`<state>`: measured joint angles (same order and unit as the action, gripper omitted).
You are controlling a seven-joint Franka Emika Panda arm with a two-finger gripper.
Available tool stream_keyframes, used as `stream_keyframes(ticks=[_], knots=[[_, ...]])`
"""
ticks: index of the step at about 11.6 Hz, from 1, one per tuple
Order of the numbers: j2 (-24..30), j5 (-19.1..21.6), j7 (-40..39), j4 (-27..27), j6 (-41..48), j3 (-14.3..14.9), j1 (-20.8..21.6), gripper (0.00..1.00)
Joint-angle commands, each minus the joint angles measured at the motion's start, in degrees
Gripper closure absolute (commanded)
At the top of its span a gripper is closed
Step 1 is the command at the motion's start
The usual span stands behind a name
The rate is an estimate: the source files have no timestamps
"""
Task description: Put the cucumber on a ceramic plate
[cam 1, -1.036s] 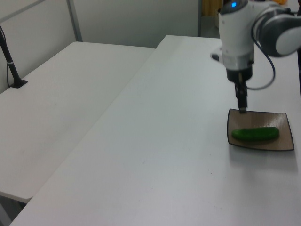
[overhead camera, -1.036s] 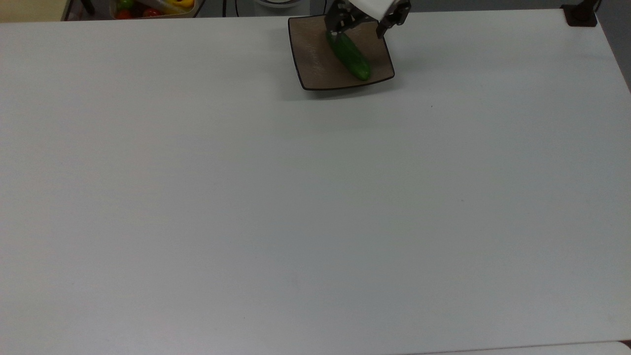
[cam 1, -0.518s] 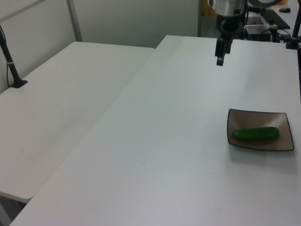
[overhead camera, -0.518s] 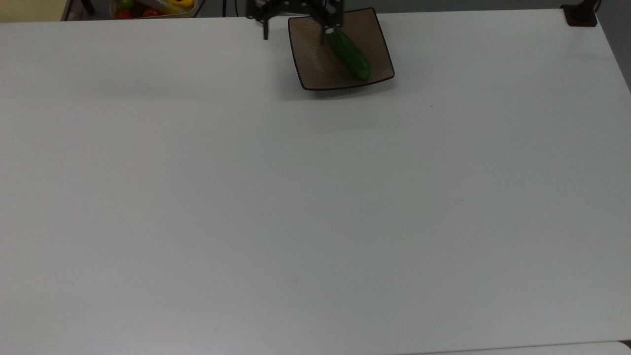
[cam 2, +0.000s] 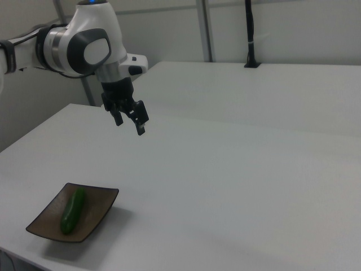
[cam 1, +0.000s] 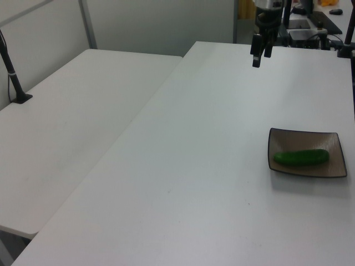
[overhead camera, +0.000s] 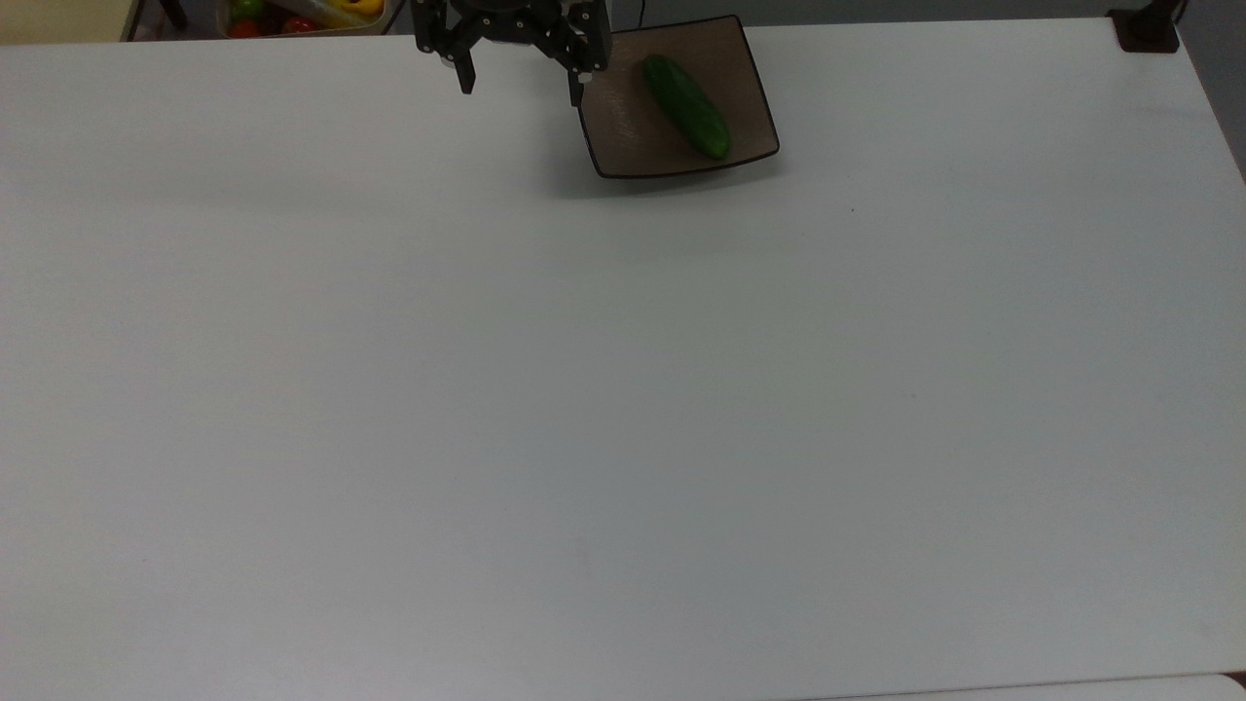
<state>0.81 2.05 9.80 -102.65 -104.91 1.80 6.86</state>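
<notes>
In the top view the cucumber point(overhead camera: 687, 105) lies diagonally across the ceramic plate point(overhead camera: 623, 136), a sensible resting pose since the stubby body fits corner to corner inside the slightly upturned rim, so the placing looks done. The gripper point(overhead camera: 519, 76) hangs off the plate toward the top view's left, its two black fingers spread wide and holding nothing, consistent with a finished release. In the left view the gripper point(cam 1: 258, 56) is raised above the white table point(cam 1: 211, 166), well apart from the plate point(cam 1: 333, 169), where the cucumber point(cam 1: 301, 158) lies lengthwise; its skin seems glossy, though this is hard to judge here. In the right view the open gripper point(cam 2: 130, 123) hovers high over the matte tabletop, and the square brown plate point(cam 2: 98, 206) with dark rim and rounded corners cradles the dark green cucumber point(cam 2: 73, 210).
</notes>
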Motion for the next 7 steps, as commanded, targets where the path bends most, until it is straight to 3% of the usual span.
stream_keyframes(ticks=[1,7], knots=[[-1.07,1.46,-1.18,0.87,-0.56,0.14,0.17,0.0],[-0.81,0.23,-8.48,0.52,0.06,0.22,0.43,0.0]])
